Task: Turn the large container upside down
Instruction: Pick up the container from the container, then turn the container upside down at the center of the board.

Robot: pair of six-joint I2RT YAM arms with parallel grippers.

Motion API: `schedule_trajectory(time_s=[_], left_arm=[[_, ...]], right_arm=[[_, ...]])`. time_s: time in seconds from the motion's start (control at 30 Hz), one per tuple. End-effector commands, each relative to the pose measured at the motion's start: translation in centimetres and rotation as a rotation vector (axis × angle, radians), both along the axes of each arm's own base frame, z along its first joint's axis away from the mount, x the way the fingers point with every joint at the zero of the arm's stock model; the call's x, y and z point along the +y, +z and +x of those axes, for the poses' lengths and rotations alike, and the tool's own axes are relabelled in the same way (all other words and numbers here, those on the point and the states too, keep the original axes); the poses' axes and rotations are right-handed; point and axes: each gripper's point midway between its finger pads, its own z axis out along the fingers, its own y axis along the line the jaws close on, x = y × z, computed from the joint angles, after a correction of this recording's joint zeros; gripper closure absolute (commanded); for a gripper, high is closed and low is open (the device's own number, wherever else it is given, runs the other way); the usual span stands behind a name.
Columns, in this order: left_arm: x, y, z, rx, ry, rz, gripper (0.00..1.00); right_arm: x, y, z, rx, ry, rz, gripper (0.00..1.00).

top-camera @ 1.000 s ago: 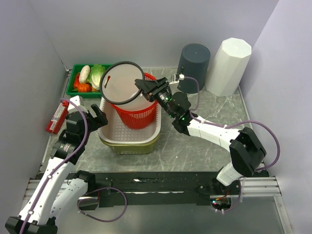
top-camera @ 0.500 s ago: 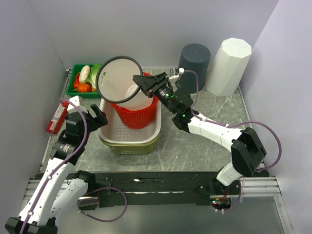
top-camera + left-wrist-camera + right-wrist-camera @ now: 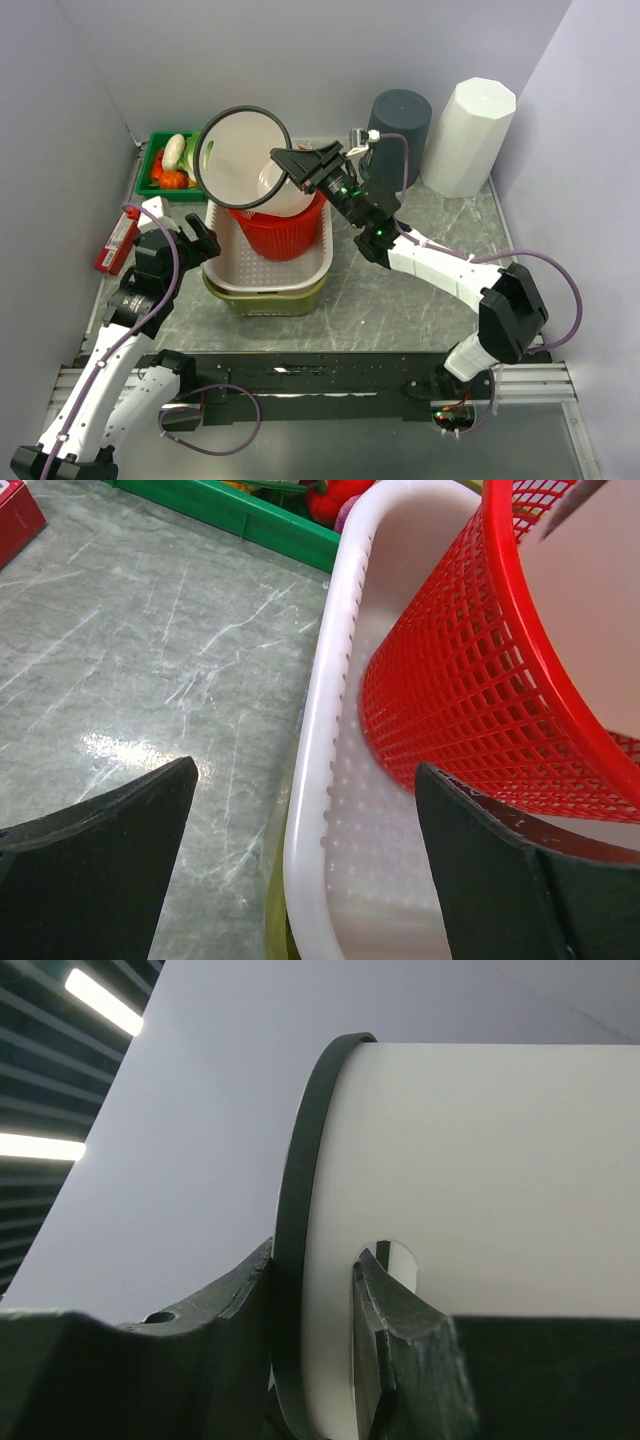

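Note:
The large container (image 3: 240, 160) is a white bucket with a black rim. It hangs tipped on its side above the red mesh basket (image 3: 282, 238), with its mouth facing up and left. My right gripper (image 3: 292, 163) is shut on its rim; in the right wrist view one finger is outside the black rim and one inside the white wall (image 3: 480, 1170), gripper (image 3: 315, 1260). My left gripper (image 3: 205, 240) is open and empty, its jaws either side of the left rim of the white perforated tub (image 3: 312, 780) that holds the red basket (image 3: 470, 680).
The white tub (image 3: 312, 268) sits nested in an olive-green tub (image 3: 262, 302). A green tray of vegetables (image 3: 152, 186) is at the back left, with a red box (image 3: 118, 240) by the left wall. A dark grey bin (image 3: 398, 125) and a white faceted bin (image 3: 468, 135) stand at the back right.
The right gripper has lifted the white container slightly and tilted it further, so its mouth now faces more toward the camera. The left arm has not moved.

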Motion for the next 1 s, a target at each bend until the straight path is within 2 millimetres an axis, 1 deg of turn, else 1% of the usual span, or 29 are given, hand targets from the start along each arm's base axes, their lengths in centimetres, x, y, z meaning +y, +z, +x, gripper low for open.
schedule_trajectory(time_s=[0.0, 0.2, 0.27, 0.3, 0.37, 0.4, 0.47, 0.5, 0.53, 0.57, 0.6, 0.67, 0.7, 0.77, 0.8, 0.83, 0.9, 0.97], left_arm=[[0.2, 1.2, 0.4, -0.047, 0.018, -0.009, 0.04], [0.2, 1.2, 0.5, -0.047, 0.016, -0.008, 0.04], [0.2, 1.2, 0.5, -0.047, 0.015, -0.010, 0.04], [0.2, 1.1, 0.5, -0.046, 0.015, -0.008, 0.04], [0.2, 1.1, 0.5, -0.046, 0.015, -0.009, 0.04], [0.2, 1.1, 0.5, -0.044, 0.015, -0.010, 0.04], [0.1, 1.1, 0.5, -0.044, 0.013, -0.009, 0.04], [0.2, 1.1, 0.5, -0.044, 0.015, -0.008, 0.04], [0.1, 1.1, 0.5, -0.044, 0.013, -0.007, 0.04], [0.2, 1.0, 0.5, -0.041, 0.015, -0.007, 0.04], [0.1, 1.0, 0.5, -0.042, 0.013, -0.007, 0.04], [0.1, 1.0, 0.5, -0.041, 0.011, -0.006, 0.04], [0.1, 1.0, 0.5, -0.041, 0.011, -0.006, 0.04], [0.1, 1.0, 0.5, -0.041, 0.012, -0.008, 0.04], [0.1, 1.1, 0.5, -0.044, 0.011, -0.007, 0.04], [0.1, 1.0, 0.5, -0.041, 0.013, -0.008, 0.04], [0.1, 1.1, 0.5, -0.044, 0.014, -0.010, 0.04], [0.1, 1.0, 0.5, -0.044, 0.012, -0.009, 0.04]], right_arm=[[-4.4, 10.2, -3.8, -0.262, -0.055, 0.139, 0.83], [-6.1, 11.5, -4.8, -0.330, -0.134, 0.083, 0.83], [-6.8, 11.5, -4.7, -0.343, -0.176, 0.058, 0.83], [-7.2, 11.8, -5.1, -0.350, -0.187, 0.053, 0.83], [-7.8, 11.7, -5.1, -0.358, -0.223, 0.033, 0.83], [-8.3, 11.9, -5.4, -0.365, -0.237, 0.033, 0.83], [-8.6, 11.5, -5.4, -0.371, -0.258, -0.003, 0.83], [-9.4, 11.9, -5.5, -0.367, -0.289, 0.003, 0.83], [-9.5, 11.3, -5.4, -0.362, -0.303, -0.029, 0.83], [-9.8, 11.0, -5.2, -0.353, -0.319, -0.041, 0.84], [-10.4, 11.3, -5.6, -0.367, -0.339, -0.050, 0.84], [-10.8, 10.1, -5.2, -0.333, -0.367, -0.101, 0.85], [-11.7, 10.2, -5.3, -0.328, -0.402, -0.108, 0.84], [-12.3, 8.7, -4.9, -0.298, -0.432, -0.152, 0.84], [-13.3, 8.9, -5.1, -0.296, -0.469, -0.153, 0.84], [-13.6, 8.2, -5.0, -0.288, -0.483, -0.170, 0.83], [-14.9, 7.6, -5.0, -0.266, -0.527, -0.193, 0.83], [-15.6, 6.8, -4.9, -0.248, -0.551, -0.217, 0.83]])
